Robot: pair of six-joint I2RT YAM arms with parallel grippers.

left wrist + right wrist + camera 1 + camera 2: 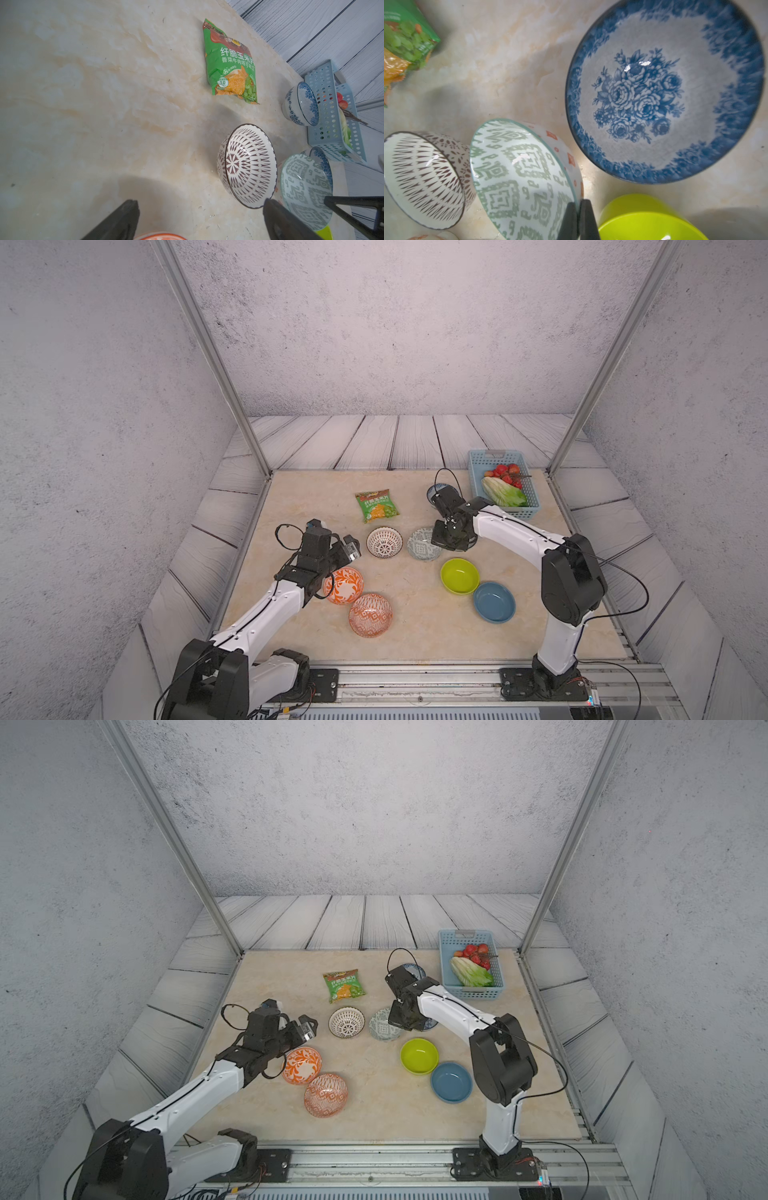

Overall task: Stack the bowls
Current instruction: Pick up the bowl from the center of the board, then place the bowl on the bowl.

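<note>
No stack yet: we count eight bowls lying singly on the table (415,635).

The right gripper (578,204) is pinched tight on the rim of the grey bowl (521,178), one finger inside and one outside. We cannot tell whether the bowl's foot is off the table. It sits mid-table between the lattice bowl (384,542) and a flowered blue bowl (664,91), with the lime bowl (459,576) just beside it on the near side.

The left gripper (200,201) stands wide open, holding nothing, above the orange leafy bowl (344,585).

Our worries:
- **Grip:** The hold is a thin nip on one edge of glazed ware. We judge the bowl could pivot in the fingers or slide out on a lift, more so if the lift is quick.
- **Neighbours:** They crowd it. A swinging far edge could clip the lattice bowl, and a low carry could knock the lime bowl.
- **Seating:** Set down off-centre into another bowl, it may seat crooked and rock.
- **Arm sweep:** The second flowered blue bowl (434,491) is partly hidden behind the right arm (511,531), near the basket (517,512). A wide sweep might nudge it.
</note>
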